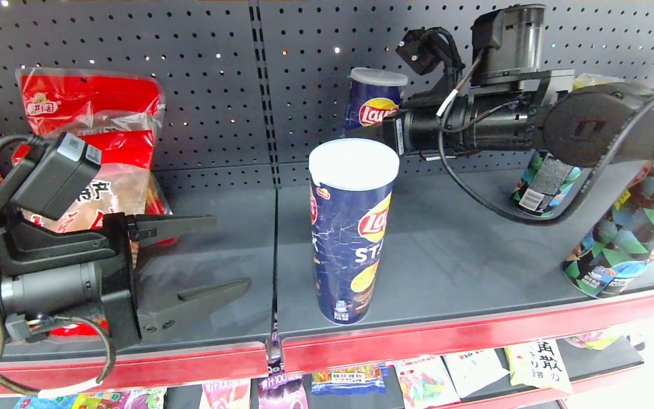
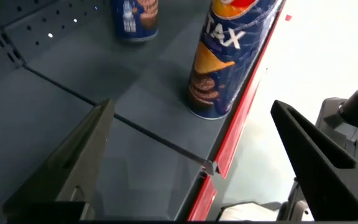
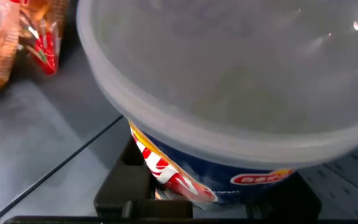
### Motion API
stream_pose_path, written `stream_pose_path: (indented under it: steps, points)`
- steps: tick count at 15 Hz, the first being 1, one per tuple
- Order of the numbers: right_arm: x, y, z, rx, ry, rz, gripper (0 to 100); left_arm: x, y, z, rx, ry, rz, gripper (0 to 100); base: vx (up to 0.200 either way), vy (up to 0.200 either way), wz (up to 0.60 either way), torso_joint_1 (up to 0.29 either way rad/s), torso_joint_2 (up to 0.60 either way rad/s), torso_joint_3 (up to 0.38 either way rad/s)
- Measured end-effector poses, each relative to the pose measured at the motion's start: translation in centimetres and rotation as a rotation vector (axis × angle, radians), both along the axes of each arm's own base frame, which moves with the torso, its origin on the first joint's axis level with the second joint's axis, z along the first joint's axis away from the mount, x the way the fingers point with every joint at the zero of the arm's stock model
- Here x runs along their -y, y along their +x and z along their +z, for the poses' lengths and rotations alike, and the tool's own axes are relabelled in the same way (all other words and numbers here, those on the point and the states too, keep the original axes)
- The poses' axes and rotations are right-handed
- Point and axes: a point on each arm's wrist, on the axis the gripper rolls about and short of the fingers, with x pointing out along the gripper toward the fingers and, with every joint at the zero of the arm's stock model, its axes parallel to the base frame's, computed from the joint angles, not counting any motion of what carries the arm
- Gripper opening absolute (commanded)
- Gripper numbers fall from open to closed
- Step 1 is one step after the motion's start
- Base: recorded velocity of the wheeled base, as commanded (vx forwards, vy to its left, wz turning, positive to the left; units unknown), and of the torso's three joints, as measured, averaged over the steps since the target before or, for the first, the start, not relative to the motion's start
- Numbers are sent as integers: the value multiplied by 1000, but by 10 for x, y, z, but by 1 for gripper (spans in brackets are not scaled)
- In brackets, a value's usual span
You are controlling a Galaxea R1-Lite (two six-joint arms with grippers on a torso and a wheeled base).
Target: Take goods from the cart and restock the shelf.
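Observation:
Two tall blue chip cans with white lids are at the dark grey shelf (image 1: 452, 255). One chip can (image 1: 352, 227) stands upright near the front edge, also seen in the left wrist view (image 2: 229, 56). The other chip can (image 1: 375, 102) is at the back by the pegboard, its base above the shelf (image 2: 134, 18). My right gripper (image 1: 369, 132) reaches in from the right and is shut on it; its lid and label (image 3: 229, 93) sit between the gripper (image 3: 210, 196) fingers. To the left of the front can, my left gripper (image 1: 213, 255) (image 2: 191, 106) hangs open and holds nothing.
A red snack bag (image 1: 94, 147) leans on the pegboard behind the left gripper. Two colourful patterned cans (image 1: 628, 233) (image 1: 543, 187) stand at the right under the right arm. The shelf's red front lip (image 1: 418, 341) runs along the edge, with snack packets (image 1: 423, 380) on the shelf below.

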Motion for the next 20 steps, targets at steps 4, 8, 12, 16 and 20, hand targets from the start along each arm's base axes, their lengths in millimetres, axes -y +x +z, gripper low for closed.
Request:
stream_pose_path:
  steps: [4,8,12,16,20]
  points:
    - [-11,14,-11,-12,-7,16,0,-1,-1,1,6,-2,8,100,0,0,0,0,0,0]
    - [-12,18,-17,-22,-13,15,0,-1,-2,1,7,-2,7,100,0,0,0,0,0,0]
    - [-10,18,-18,-15,-28,10,0,-1,-2,1,4,-2,8,100,0,0,0,0,0,0]
    - [-7,14,-16,-14,-43,0,0,-1,-2,1,4,-2,7,100,0,0,0,0,0,0]
    - [-2,7,-13,-24,-51,-15,0,-1,-2,0,2,-1,5,100,0,0,0,0,0,0]
